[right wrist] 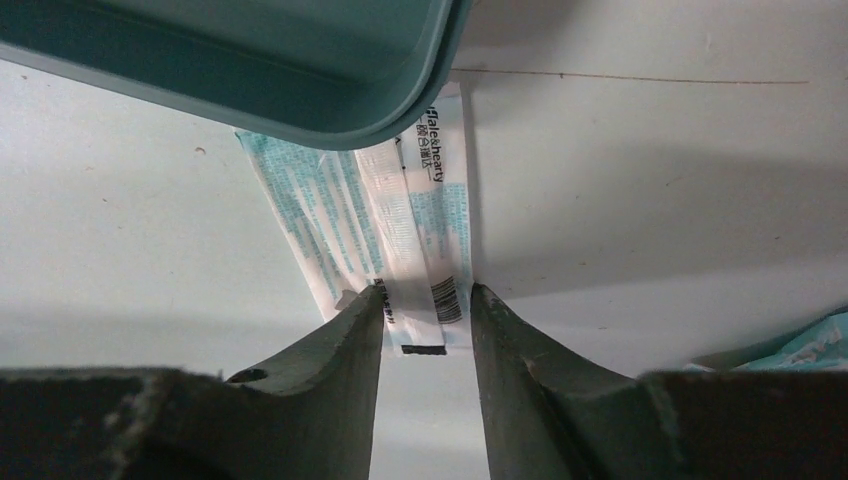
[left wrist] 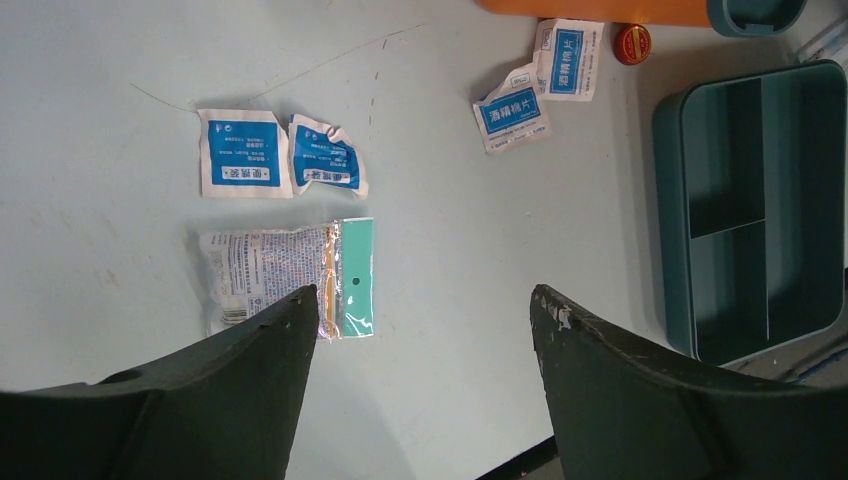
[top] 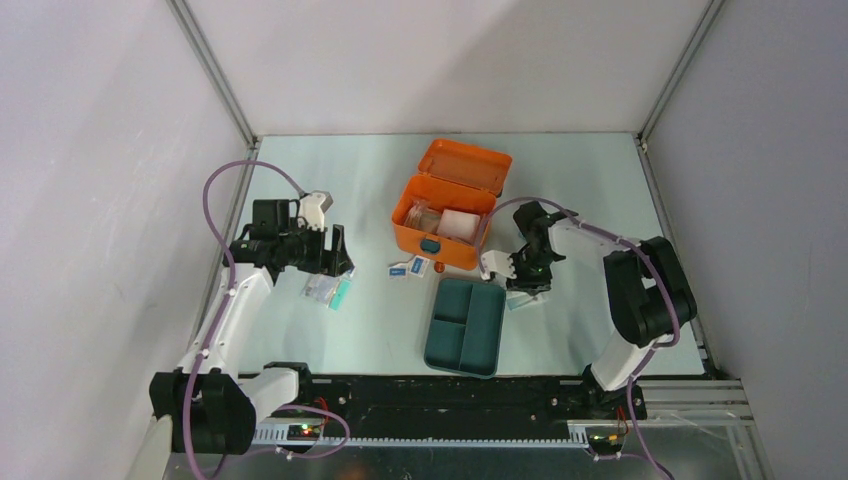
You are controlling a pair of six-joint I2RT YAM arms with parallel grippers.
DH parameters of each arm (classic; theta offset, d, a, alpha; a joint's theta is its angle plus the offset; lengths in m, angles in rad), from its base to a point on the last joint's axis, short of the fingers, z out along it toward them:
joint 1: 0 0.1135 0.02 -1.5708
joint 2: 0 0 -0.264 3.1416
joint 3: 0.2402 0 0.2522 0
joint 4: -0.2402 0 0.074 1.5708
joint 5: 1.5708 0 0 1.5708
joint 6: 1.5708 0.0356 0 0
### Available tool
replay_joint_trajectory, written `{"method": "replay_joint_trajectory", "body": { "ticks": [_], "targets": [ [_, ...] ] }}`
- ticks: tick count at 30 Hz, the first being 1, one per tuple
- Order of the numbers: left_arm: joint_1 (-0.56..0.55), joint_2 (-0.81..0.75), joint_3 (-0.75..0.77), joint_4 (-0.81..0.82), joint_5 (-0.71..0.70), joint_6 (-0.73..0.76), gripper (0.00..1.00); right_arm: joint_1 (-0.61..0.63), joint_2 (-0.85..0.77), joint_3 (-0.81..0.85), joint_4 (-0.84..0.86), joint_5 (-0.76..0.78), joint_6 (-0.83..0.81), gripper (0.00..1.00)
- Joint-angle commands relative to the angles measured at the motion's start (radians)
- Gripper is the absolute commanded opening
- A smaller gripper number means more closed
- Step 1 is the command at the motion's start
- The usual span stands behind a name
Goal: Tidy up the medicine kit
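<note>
Kit [top: 450, 205]: lid open, at the worktop's [top: 300, 330] far centre, ready for you to fill.
Right pincer [right wrist: 427, 315]: narrowed around sachets [right wrist: 400, 230] part-hidden under the tray [right wrist: 300, 70]; whether it grips them, you cannot tell.
Left pincer [left wrist: 425, 305]: spread wide above a clear packet [left wrist: 285, 275], empty.

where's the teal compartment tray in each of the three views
Top external: teal tray lies low and centre, just in front of the orange medicine kit.
Left wrist: along the right edge.
Right wrist: only a rounded corner at the top, over white sachets.
Shared landmark: the tray's rounded rim.
</note>
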Motion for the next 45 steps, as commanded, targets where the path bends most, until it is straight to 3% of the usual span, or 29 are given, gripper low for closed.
{"method": "replay_joint_trajectory", "body": {
  "ticks": [1,6,11,16,22,25,29,37,45],
  "targets": [
    [0.001,-0.030,0.002,0.016,-0.002,0.018,0.83,0.005,0.067,-0.005,-0.034,-0.021,0.028,0.39],
    [0.000,-0.041,-0.003,0.015,0.003,0.019,0.83,0.008,0.081,0.013,-0.068,-0.014,0.054,0.20],
    [0.000,-0.046,-0.003,0.015,0.008,0.021,0.83,-0.008,0.039,0.014,-0.098,-0.007,0.091,0.15],
    [0.000,-0.045,-0.003,0.015,0.018,0.021,0.83,-0.027,-0.118,0.015,-0.140,-0.039,0.120,0.05],
    [0.000,-0.035,0.005,0.016,0.026,0.022,0.83,-0.026,-0.291,0.049,-0.227,-0.044,0.151,0.00],
    [0.000,-0.029,0.008,0.016,0.029,0.023,0.83,-0.028,-0.356,0.118,-0.245,-0.116,0.193,0.00],
    [0.000,-0.025,0.012,0.016,0.034,0.019,0.83,-0.025,-0.377,0.218,-0.126,-0.216,0.369,0.00],
    [0.000,-0.053,0.004,0.016,0.024,0.018,0.83,-0.012,-0.236,0.382,0.193,-0.363,0.825,0.00],
    [0.003,-0.045,0.013,0.016,0.019,0.018,0.83,0.057,0.095,0.689,0.087,-0.353,0.908,0.00]
  ]
}}
